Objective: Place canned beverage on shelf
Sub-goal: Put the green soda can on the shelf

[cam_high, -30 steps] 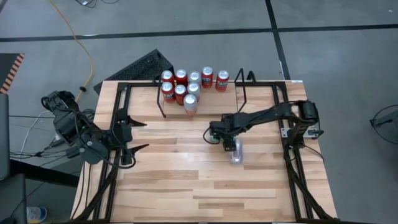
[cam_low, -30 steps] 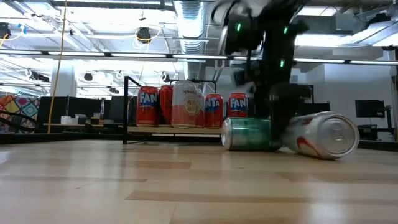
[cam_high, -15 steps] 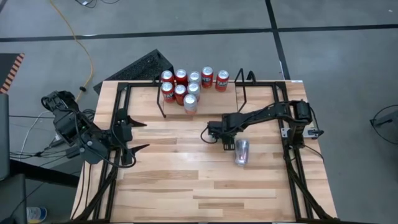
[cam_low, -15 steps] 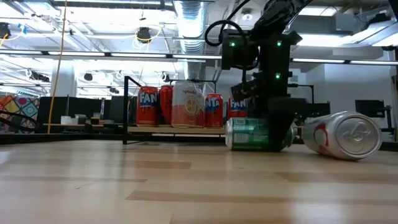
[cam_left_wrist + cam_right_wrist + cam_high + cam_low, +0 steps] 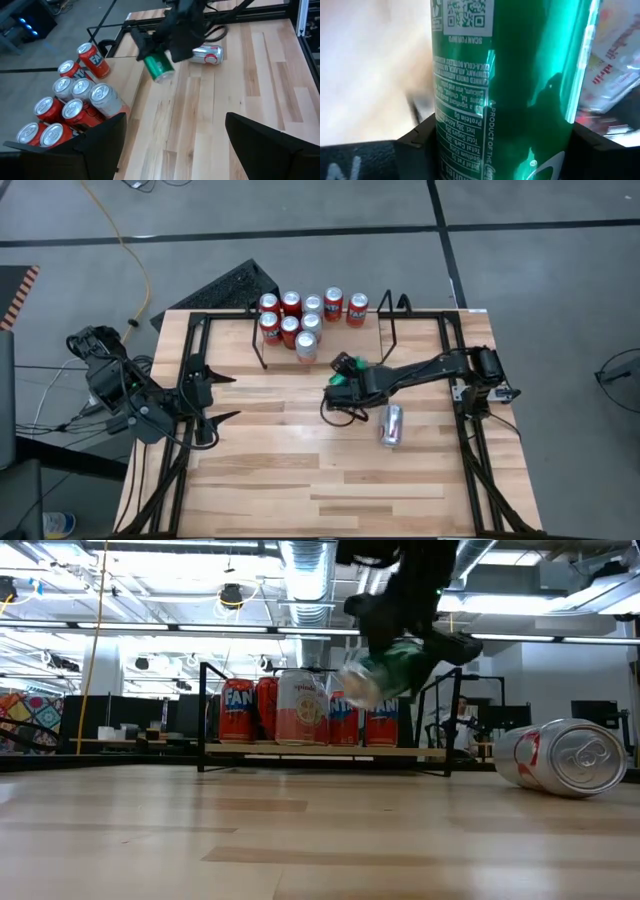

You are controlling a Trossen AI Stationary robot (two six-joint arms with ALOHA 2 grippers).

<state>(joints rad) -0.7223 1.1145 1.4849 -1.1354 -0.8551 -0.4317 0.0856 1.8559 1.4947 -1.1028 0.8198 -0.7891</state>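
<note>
My right gripper (image 5: 347, 372) is shut on a green can (image 5: 343, 365), held in the air over the table's middle, just in front of the shelf. The can also shows in the low view (image 5: 386, 670) and the left wrist view (image 5: 159, 68). The shelf (image 5: 262, 348), a low rack of thin black rods, stands at the table's far edge with several red cans and three pale ones (image 5: 306, 346) upright on it. A silver can with red print (image 5: 391, 424) lies on its side on the table. My left gripper (image 5: 222, 397) is open and empty at the left edge. My right gripper pinches the green can's side wall (image 5: 470, 150) between its two fingers (image 5: 415, 142), which lie across the can. The fingers come slanting from the table's right. The can is lifted clear of the table and tilted (image 5: 386, 670).
Black rails (image 5: 470, 450) edge the wooden table on both sides. The silver can (image 5: 560, 755) lies right of the lifted can. Bare wood (image 5: 300, 470) fills the table's near half. A large black slab (image 5: 230, 285) lies on the floor beyond the far left corner.
My right gripper has risen from the table with the green can and gone toward the shelf. The can, which lay on its side on the table, now hangs tilted and clear. The silver can has rolled a little toward the right edge.
</note>
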